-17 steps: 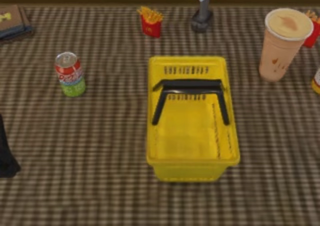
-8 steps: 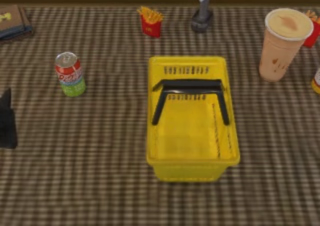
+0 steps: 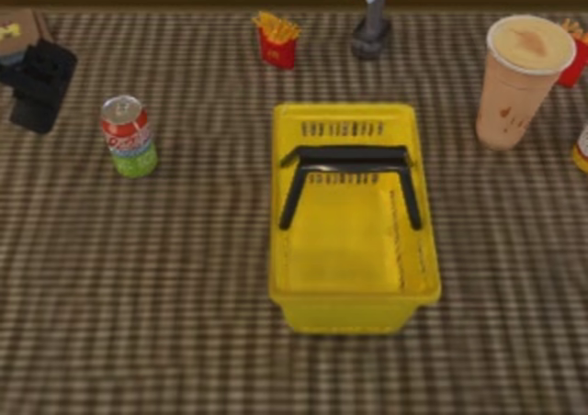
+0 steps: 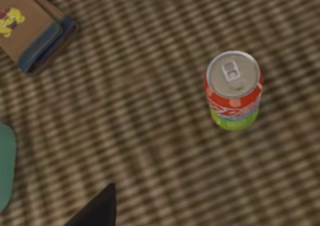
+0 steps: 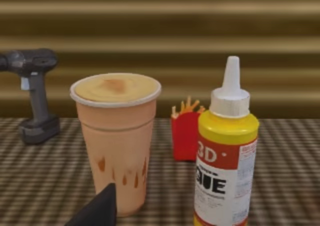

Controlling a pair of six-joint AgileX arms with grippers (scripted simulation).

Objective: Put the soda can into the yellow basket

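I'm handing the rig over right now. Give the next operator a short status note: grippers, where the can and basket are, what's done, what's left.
Left gripper: near the table's far left edge, just left of the soda can, holding nothing.
Right arm: not in the top view, parked.
Soda can: upright on the cloth, left of the yellow basket and apart from it.
Basket: mid-table, nothing in it.
Done: approach only.
Left: grasp the can, carry it over, drop it in.

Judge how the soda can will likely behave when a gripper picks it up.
The soda can stands upright, taller than wide, so a sideways nudge could tip it. Its round body would probably roll once down. The smooth, glossy wall looks rigid but possibly slippery.
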